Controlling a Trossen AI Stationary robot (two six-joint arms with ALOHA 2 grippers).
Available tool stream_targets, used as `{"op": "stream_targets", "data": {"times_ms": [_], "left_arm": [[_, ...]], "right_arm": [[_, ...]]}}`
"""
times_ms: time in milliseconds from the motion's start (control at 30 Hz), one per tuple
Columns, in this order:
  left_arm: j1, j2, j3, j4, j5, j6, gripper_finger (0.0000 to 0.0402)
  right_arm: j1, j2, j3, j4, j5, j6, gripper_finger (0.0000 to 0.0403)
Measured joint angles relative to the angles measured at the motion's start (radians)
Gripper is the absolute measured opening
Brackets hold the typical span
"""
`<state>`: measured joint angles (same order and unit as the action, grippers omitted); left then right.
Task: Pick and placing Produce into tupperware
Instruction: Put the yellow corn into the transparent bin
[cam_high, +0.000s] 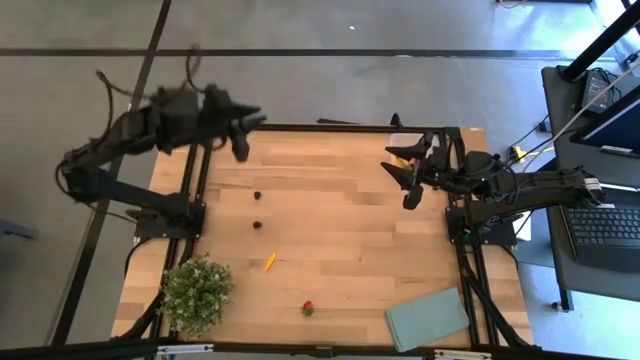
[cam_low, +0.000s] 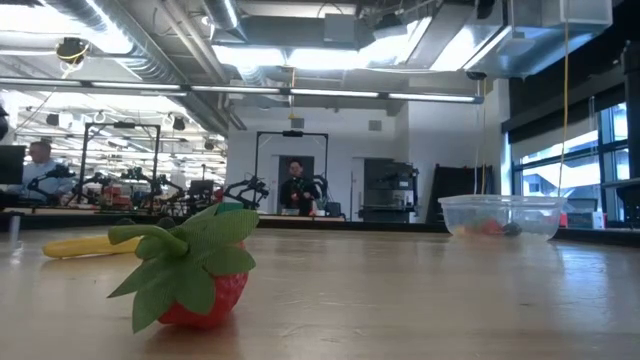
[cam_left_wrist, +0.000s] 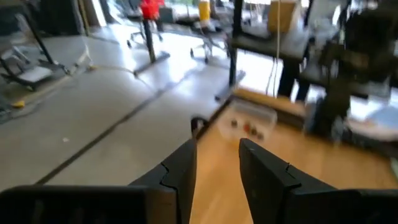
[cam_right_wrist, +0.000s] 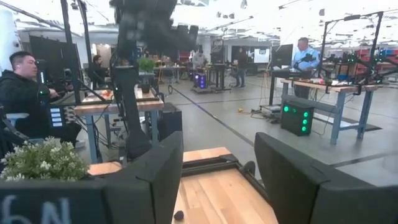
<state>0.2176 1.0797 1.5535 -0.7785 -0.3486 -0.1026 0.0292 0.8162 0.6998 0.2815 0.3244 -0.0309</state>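
1. High view: left gripper (cam_high: 243, 135) upper left, right gripper (cam_high: 405, 172) right of centre by tupperware (cam_high: 403, 148); two berries (cam_high: 257, 195), orange sliver (cam_high: 269, 262), strawberry (cam_high: 308, 308) loose on table (cam_high: 340, 240).
2. Low view: strawberry (cam_low: 195, 270) lower left, tupperware (cam_low: 502, 216) right.
3. Left wrist view: jaws slightly apart, empty.
4. Right wrist view: jaws half open, empty.

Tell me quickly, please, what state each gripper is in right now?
Left gripper: open, empty, raised over the table's far left corner.
Right gripper: open, empty, beside the tupperware.
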Motion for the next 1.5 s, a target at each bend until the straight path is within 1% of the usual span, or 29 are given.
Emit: {"op": "stream_targets", "data": {"times_ms": [133,267,400,467,533,600,700,933,1067,1233,1300,1367,1500], "left_arm": [[-0.063,-0.11,-0.261,0.054,0.066,-0.001,0.0117],[-0.133,-0.151,-0.494,0.134,0.116,-0.041,0.0122],[-0.206,-0.15,-0.662,0.178,0.181,-0.077,0.013],[-0.24,-0.138,-0.726,0.219,0.234,-0.105,0.0133],[-0.268,-0.136,-0.774,0.232,0.262,-0.156,0.0135],[-0.292,-0.137,-0.806,0.257,0.269,-0.207,0.0138],[-0.326,-0.137,-0.825,0.248,0.27,-0.25,0.0146],[-0.416,-0.121,-0.826,0.262,0.255,-0.233,0.018],[-0.458,-0.075,-0.825,0.261,0.254,-0.262,0.0207],[-0.499,0.023,-0.826,0.261,0.256,-0.267,0.0246],[-0.506,0.062,-0.826,0.256,0.265,-0.299,0.0259],[-0.512,0.092,-0.826,0.258,0.265,-0.373,0.0267],[-0.516,0.137,-0.826,0.256,0.269,-0.517,0.0273]], "right_arm": [[0.0,0.01,0.0,-0.001,0.0,0.0,0.0201],[0.0,0.023,0.0,0.003,0.0,0.002,0.0201],[0.0,0.036,0.0,0.008,0.0,0.008,0.0201],[0.0,0.045,0.0,0.01,0.003,0.027,0.0201],[0.0,0.054,0.0,0.009,0.018,0.031,0.0201],[0.0,0.063,0.0,0.01,0.023,0.03,0.0201],[-0.001,0.077,0.0,0.016,0.023,0.03,0.0201],[-0.001,0.096,0.0,0.015,0.024,0.03,0.0201],[-0.001,0.099,0.0,0.014,0.026,0.03,0.0201],[-0.001,0.099,0.0,0.014,0.026,0.03,0.0201],[-0.001,0.099,0.0,0.014,0.026,0.03,0.0201],[-0.001,0.099,0.0,0.014,0.026,0.03,0.0201],[-0.001,0.099,0.0,0.014,0.026,0.03,0.0201]]}}
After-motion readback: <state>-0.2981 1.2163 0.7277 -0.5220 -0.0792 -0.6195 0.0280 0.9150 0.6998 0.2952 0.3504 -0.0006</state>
